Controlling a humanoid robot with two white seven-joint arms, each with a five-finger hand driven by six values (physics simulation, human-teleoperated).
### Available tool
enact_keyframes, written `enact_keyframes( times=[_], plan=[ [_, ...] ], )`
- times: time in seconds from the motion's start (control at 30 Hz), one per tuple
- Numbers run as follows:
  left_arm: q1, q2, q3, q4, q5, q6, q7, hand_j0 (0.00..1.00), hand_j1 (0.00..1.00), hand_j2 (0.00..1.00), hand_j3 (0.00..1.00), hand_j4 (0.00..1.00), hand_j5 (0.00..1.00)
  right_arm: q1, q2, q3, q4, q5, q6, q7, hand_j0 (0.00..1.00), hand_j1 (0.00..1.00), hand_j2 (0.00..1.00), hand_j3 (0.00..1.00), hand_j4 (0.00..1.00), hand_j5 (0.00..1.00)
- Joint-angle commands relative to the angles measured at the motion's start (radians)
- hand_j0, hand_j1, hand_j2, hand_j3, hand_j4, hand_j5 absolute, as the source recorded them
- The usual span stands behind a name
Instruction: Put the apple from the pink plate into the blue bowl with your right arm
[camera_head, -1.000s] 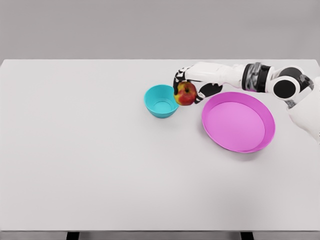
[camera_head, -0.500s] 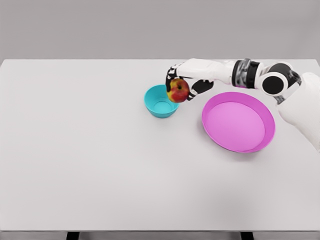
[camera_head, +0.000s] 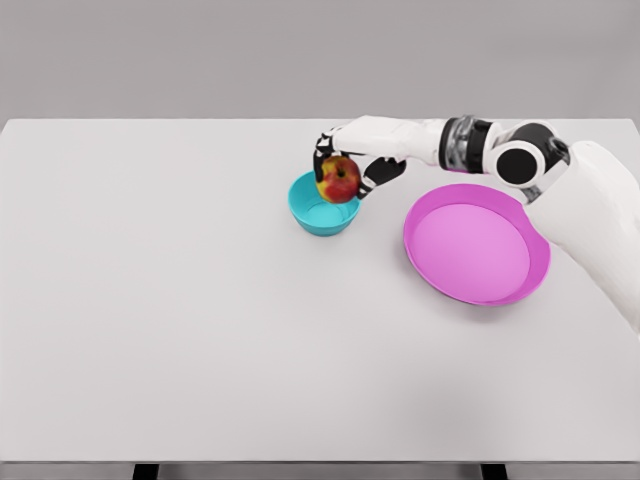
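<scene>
Right hand (camera_head: 345, 165): reaches in from the right side across the table, fingers curled around the apple, holding it from above and behind.
Apple (camera_head: 339, 180): red with a yellow patch, held in the right hand's grip, poised over the right part of the blue bowl and overlapping its rim from where I stand; whether it touches the rim I cannot tell.
Blue bowl (camera_head: 312, 212): teal-blue, upright on the table, left of the pink plate and apart from it; its inside shows only its own colour.
Pink plate (camera_head: 478, 246): wide, shallow, magenta, lying flat to the right of the bowl, under the forearm's near side; nothing rests on it.
Right arm (camera_head: 500, 160): white with a dark band and a round black joint, stretched leftward above the plate's far edge.
Table (camera_head: 160, 320): pale, flat, broad; the bowl and plate sit on its far right half.
</scene>
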Motion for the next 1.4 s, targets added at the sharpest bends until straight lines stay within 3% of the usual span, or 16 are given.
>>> enact_keyframes(
  times=[0.0, 0.5, 0.53, 0.57, 0.8, 0.87, 1.0, 1.17, 1.23, 1.3, 1.37],
  plan=[
    [0.000, 0.000, 0.000, 0.000, 0.000, 0.000, 0.001, 1.00, 1.00, 1.00, 1.00, 1.00, 1.00, 0.000, 0.019, 0.000, 0.024, 0.007, 0.001, -0.001, 0.41, 0.41, 0.41, 0.41, 0.41, 0.41],
    [0.000, 0.000, 0.000, 0.000, 0.000, 0.000, -0.001, 1.00, 1.00, 1.00, 1.00, 1.00, 1.00, -0.031, 0.082, 0.032, 0.129, 0.042, 0.001, -0.001, 0.43, 0.43, 0.43, 0.43, 0.43, 0.43],
    [0.000, 0.000, 0.000, 0.000, 0.000, 0.000, 0.001, 1.00, 1.00, 1.00, 1.00, 1.00, 1.00, -0.031, 0.082, 0.032, 0.131, 0.042, 0.003, -0.001, 0.53, 0.53, 0.53, 0.53, 0.53, 0.53],
    [0.000, 0.000, 0.000, 0.000, 0.002, 0.000, -0.001, 1.00, 1.00, 1.00, 1.00, 1.00, 1.00, -0.031, 0.080, 0.030, 0.143, 0.040, 0.005, -0.001, 1.00, 1.00, 1.00, 1.00, 1.00, 1.00],
    [0.000, 0.000, 0.000, 0.000, 0.000, 0.000, 0.001, 1.00, 1.00, 1.00, 1.00, 1.00, 1.00, -0.038, 0.072, 0.021, 0.134, 0.040, -0.008, -0.001, 1.00, 1.00, 1.00, 1.00, 1.00, 1.00],
    [0.000, 0.000, 0.000, 0.000, 0.000, 0.000, -0.001, 1.00, 1.00, 1.00, 1.00, 1.00, 1.00, -0.052, 0.025, 0.012, 0.080, 0.034, -0.029, -0.001, 1.00, 1.00, 1.00, 1.00, 1.00, 1.00],
    [0.000, 0.000, 0.000, 0.000, 0.000, 0.000, 0.001, 1.00, 1.00, 1.00, 1.00, 1.00, 1.00, -0.023, -0.105, -0.132, -0.007, 0.027, -0.095, -0.001, 1.00, 1.00, 1.00, 1.00, 1.00, 1.00],
    [0.000, 0.000, 0.000, 0.000, 0.000, 0.000, 0.001, 1.00, 1.00, 1.00, 1.00, 1.00, 1.00, 0.072, -0.167, -0.323, -0.010, 0.007, -0.183, -0.001, 1.00, 1.00, 1.00, 1.00, 1.00, 1.00],
    [0.000, 0.000, 0.000, 0.000, 0.000, 0.000, 0.001, 1.00, 1.00, 1.00, 1.00, 1.00, 1.00, 0.145, -0.171, -0.407, -0.013, 0.010, -0.202, -0.001, 1.00, 1.00, 1.00, 1.00, 1.00, 1.00],
    [0.000, 0.000, 0.000, 0.000, 0.000, 0.000, 0.001, 1.00, 1.00, 1.00, 1.00, 1.00, 1.00, 0.241, -0.170, -0.557, -0.029, 0.010, -0.204, -0.001, 1.00, 1.00, 1.00, 1.00, 1.00, 1.00],
    [0.000, 0.000, 0.000, 0.000, 0.000, 0.000, -0.001, 1.00, 1.00, 1.00, 1.00, 1.00, 1.00, 0.281, -0.178, -0.605, -0.055, 0.008, -0.206, -0.001, 1.00, 1.00, 1.00, 1.00, 1.00, 1.00]
  ],
)
